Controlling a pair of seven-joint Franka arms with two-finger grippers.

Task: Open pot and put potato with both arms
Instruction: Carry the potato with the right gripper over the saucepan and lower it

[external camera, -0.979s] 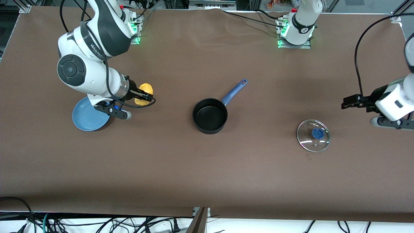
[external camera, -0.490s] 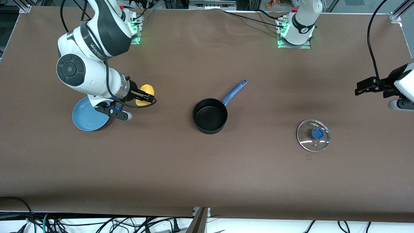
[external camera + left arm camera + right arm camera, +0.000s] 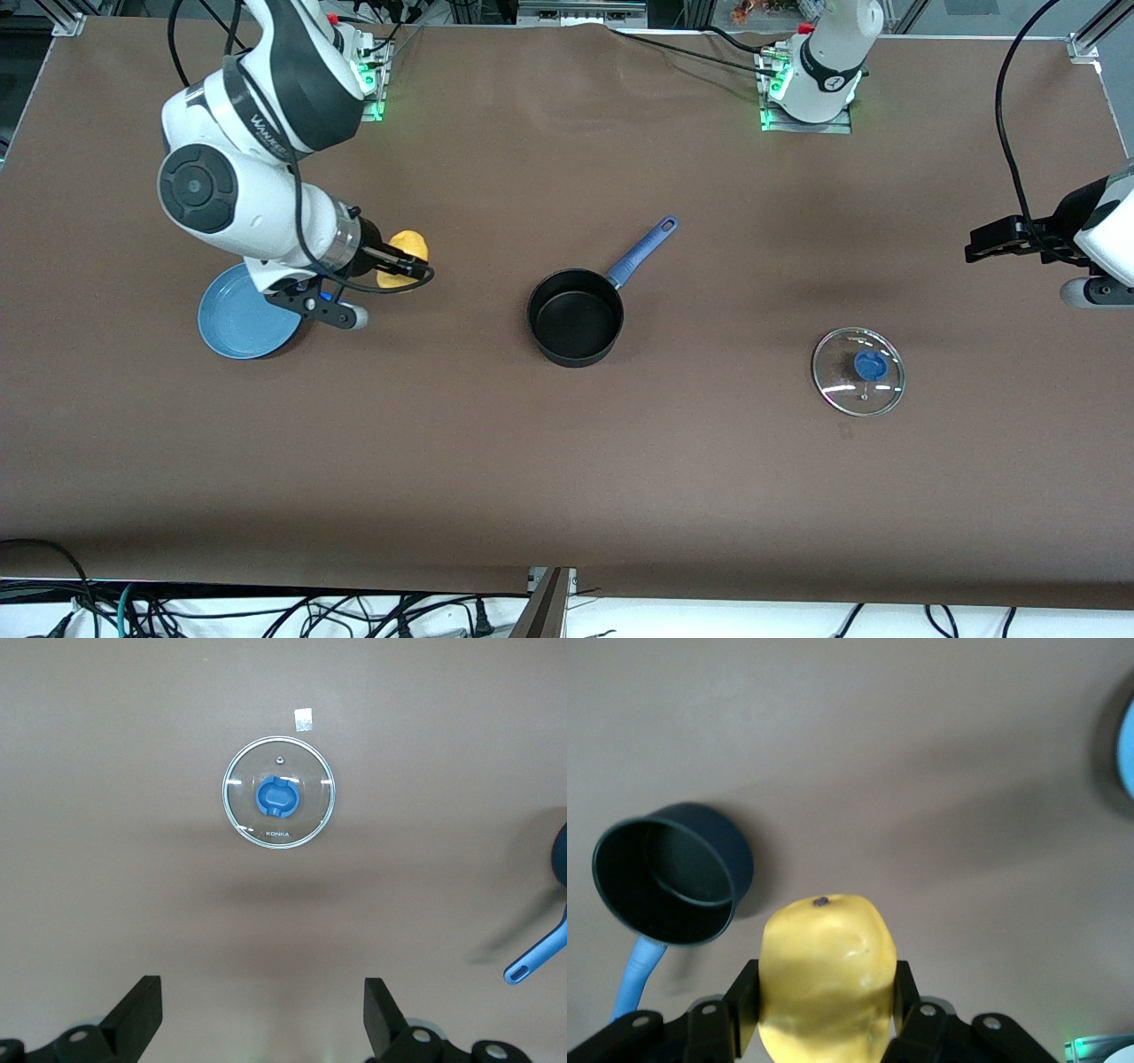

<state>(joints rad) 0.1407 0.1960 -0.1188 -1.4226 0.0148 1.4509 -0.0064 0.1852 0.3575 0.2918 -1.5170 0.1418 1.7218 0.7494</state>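
The black pot (image 3: pixel 576 317) with its long blue handle (image 3: pixel 644 249) stands uncovered at the table's middle; it also shows in the right wrist view (image 3: pixel 669 870). Its glass lid (image 3: pixel 858 370) with the blue knob lies flat on the table toward the left arm's end, also in the left wrist view (image 3: pixel 279 793). My right gripper (image 3: pixel 400 263) is shut on the yellow potato (image 3: pixel 405 256) and holds it in the air beside the blue plate; the potato fills the jaws in the right wrist view (image 3: pixel 827 974). My left gripper (image 3: pixel 983 243) is open and empty, up in the air at the table's end.
A flat blue plate (image 3: pixel 241 315) lies under the right arm's wrist. A small white sticker (image 3: pixel 304 719) lies on the brown cloth next to the lid. Both arm bases (image 3: pixel 811 84) stand along the table's far edge.
My left gripper rose away from the lid toward the table's end, then settled. My right gripper with the potato shifted slightly toward the pot.
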